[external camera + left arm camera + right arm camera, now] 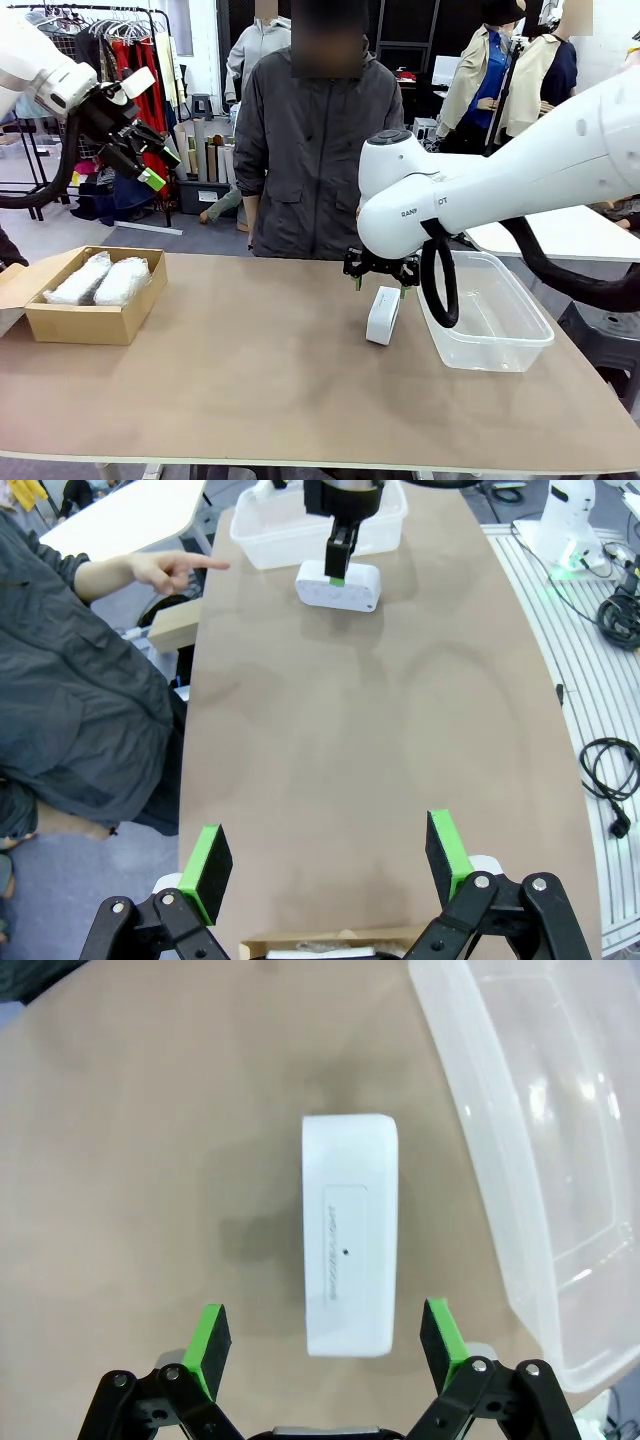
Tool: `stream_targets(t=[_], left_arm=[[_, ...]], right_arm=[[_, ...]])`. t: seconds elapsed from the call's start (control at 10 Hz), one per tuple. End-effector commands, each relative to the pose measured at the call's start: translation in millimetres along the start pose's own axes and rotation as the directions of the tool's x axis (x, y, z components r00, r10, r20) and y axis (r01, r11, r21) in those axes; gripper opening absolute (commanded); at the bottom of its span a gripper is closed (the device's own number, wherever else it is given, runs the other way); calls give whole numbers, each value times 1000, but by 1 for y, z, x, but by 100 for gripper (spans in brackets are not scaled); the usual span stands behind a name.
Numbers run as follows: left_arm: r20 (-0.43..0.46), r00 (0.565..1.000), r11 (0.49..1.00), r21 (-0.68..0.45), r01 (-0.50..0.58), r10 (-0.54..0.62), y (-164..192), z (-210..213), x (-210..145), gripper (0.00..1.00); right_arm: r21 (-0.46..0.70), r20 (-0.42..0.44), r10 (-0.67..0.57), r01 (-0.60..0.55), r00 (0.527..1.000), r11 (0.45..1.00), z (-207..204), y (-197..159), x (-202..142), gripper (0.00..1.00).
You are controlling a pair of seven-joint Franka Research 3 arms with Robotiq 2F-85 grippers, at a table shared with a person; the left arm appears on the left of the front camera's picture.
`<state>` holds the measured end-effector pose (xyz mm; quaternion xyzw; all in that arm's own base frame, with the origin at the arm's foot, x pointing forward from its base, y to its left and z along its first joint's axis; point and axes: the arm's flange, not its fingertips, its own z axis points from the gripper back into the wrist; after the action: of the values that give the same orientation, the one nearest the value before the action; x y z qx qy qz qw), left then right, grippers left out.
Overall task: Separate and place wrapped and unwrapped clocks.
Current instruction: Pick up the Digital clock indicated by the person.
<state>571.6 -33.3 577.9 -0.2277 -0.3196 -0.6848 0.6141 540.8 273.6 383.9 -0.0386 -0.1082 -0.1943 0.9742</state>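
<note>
The bare white clock [383, 315] stands on the table just left of the clear tub; the right wrist view has this clock [350, 1230] straight below, and the left wrist view has the clock [338, 585] far off. My right gripper [380, 282] hovers directly over it, open, its green pads [210, 1338] spread wider than the clock. Two bubble-wrapped clocks [100, 280] lie side by side in the cardboard box [80, 322] at the left. My left gripper [150, 165] is raised high above the box, open and empty, with the table under its pads [212, 862].
A clear plastic tub [515, 330] sits at the right, close beside the bare clock. A person stands at the far edge, one hand [165, 572] pointing toward the tub. The box's open flap [15, 285] juts out at the left edge.
</note>
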Motion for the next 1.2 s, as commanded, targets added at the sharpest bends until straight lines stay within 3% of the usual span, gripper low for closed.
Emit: stream_targets(t=[0.0,0.8,0.9,1.1], left_arm=[[-14,1000,1000,-1,-3,3,-1,2,0,100],[-14,1000,1000,-1,-3,3,-1,2,0,100],[-14,1000,1000,-1,-3,3,-1,2,0,100],[-14,1000,1000,-1,-3,3,-1,2,0,100]], right_arm=[[-2,-8,-83,82,997,997,-7,11,10,100],[-84,-59,-121,116,991,990,-53,-9,11,100],[-31,-44,-58,57,997,998,-57,-14,10,92],[-51,-69,-62,59,996,997,-54,-26,9,55]])
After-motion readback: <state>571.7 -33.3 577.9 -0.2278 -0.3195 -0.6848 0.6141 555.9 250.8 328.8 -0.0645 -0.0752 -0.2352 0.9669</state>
